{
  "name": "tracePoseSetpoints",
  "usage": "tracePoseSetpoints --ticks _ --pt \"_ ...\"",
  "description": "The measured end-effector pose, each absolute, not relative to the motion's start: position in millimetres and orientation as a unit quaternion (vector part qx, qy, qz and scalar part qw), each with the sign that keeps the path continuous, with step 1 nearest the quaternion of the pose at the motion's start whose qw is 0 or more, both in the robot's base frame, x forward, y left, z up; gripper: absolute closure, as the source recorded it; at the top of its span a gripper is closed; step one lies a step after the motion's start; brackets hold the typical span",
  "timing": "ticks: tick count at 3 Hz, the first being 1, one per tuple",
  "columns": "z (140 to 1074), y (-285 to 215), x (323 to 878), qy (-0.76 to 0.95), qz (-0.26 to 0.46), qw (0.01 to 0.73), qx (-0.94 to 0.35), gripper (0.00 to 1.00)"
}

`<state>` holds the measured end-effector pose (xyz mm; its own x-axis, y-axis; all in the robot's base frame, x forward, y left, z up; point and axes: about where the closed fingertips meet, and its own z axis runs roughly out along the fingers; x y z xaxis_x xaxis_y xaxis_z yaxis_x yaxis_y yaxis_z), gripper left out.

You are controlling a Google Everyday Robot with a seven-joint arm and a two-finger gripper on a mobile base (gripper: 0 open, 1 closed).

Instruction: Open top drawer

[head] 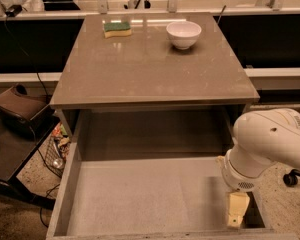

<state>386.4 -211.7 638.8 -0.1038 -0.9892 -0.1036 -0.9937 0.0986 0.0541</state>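
Top drawer (140,199) fills the 6 o'clock part of the view. It stands pulled far out from under the counter, and its deep, plain grey inside is open to sight. Above it, toward 12 o'clock, lies the flat brown countertop (150,79). The white robot arm (270,144) comes in at 4 o'clock and bends down over the drawer's right wall. On the countertop a white bowl (184,34) sits at 1 o'clock and a green-and-yellow sponge (117,29) at 11 o'clock, well apart. The cream gripper (237,210) hangs inside the drawer at its 5 o'clock corner, near the front wall. This claw is open and holds nothing.
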Motion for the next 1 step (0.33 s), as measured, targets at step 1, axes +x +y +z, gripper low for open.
tracePoseSetpoints --ticks 1 --pt "638.8 -211.7 386.4 0.741 0.055 0.020 -0.669 0.00"
